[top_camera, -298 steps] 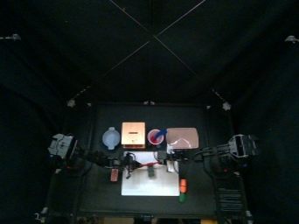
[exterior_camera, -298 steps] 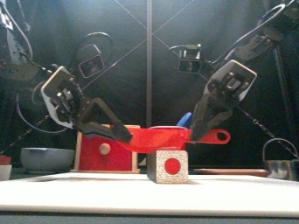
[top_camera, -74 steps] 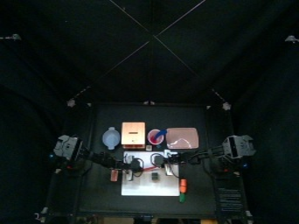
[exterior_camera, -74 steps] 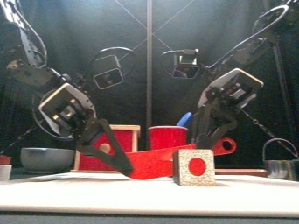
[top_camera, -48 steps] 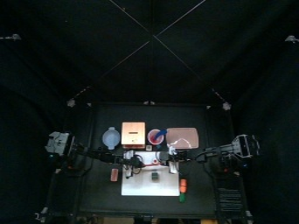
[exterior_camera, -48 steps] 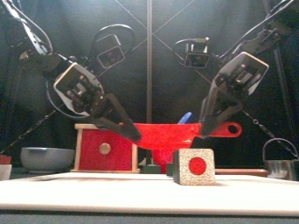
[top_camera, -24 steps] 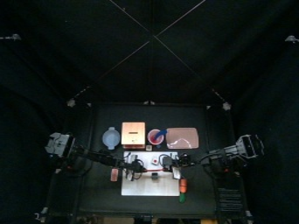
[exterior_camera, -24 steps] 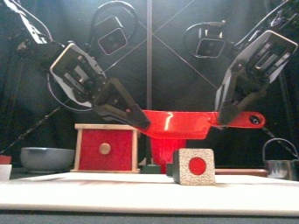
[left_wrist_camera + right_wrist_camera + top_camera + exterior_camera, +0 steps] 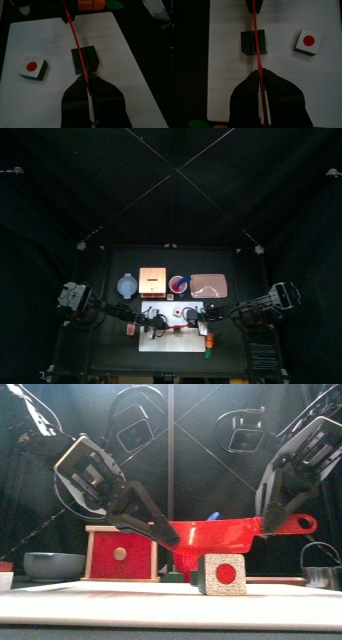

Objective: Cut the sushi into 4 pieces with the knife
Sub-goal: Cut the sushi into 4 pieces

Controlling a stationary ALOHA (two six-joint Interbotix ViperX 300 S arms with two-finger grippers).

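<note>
Black curtains stood behind the table, where a white board [image 9: 133, 65] lay at the front. The red knife [image 9: 207, 534] hung level above the board, carried at both ends. The left gripper [image 9: 158, 534] was clamped narrow on the blade's tip end and the right gripper [image 9: 274, 519] on the handle end. Below it, a dark green sushi block [image 9: 91, 60] sat on the board. Both wrist views showed the blade as a thin red line running across the block's top. A piece [image 9: 223, 574] with a red dot on its white face stood apart from the block, on the board.

I judged the cutting to be under way, with the knife poised between cuts and clear of the block. The next move would call for both arms to lower together, keeping the blade level and straight over a seam, so that the block would not slide or tip.
</note>
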